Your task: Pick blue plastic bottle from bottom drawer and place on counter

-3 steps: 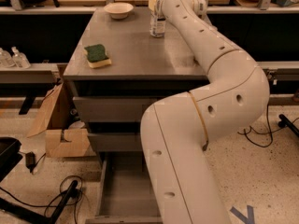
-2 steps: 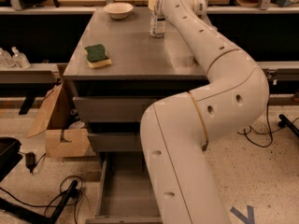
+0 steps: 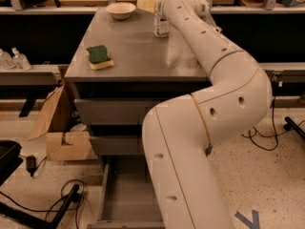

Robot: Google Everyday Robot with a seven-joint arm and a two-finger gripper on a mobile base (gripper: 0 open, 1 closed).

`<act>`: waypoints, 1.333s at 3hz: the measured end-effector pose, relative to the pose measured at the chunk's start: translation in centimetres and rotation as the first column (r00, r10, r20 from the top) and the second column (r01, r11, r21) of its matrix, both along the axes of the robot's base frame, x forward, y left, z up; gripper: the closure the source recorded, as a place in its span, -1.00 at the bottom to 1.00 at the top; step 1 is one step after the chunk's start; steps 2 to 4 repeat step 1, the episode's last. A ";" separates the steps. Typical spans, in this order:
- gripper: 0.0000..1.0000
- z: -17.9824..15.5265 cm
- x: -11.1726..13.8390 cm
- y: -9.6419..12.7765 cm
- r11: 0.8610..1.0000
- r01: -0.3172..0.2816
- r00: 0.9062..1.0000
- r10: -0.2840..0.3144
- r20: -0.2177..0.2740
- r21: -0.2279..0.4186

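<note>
Grey counter (image 3: 138, 56) carries the blue plastic bottle (image 3: 161, 27), label unreadable, under the gripper (image 3: 160, 6), grip untellable.

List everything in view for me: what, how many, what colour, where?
Flat grey cabinet counter: one, grey, centre.
Small plastic bottle with white cap: one, clear, upright, counter's far edge.
Round shallow bowl: one, cream, counter's far left.
Rectangular sponge: one, green over yellow, counter's left.
Closed drawer fronts: two, grey, under the counter.
Open bottom drawer: one, grey, pulled out below.
Cardboard box: one, brown, floor left.
Pump-top bottles: two, clear, left ledge.
Robot arm: one, white, reaching across the counter.
Hand: one, colour unclear, at the bottle's top.
</note>
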State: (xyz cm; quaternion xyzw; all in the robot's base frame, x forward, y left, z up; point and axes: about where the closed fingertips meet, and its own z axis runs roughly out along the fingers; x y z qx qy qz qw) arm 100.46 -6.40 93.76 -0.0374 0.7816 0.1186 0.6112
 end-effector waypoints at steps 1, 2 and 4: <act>-1.00 0.0 0.0 0.0 1.000 0.000 1.000 0.000 0.000 0.000; -1.00 0.0 0.0 0.0 1.000 0.000 1.000 0.000 0.000 0.000; -1.00 0.0 0.0 0.0 1.000 0.000 1.000 0.000 0.000 0.000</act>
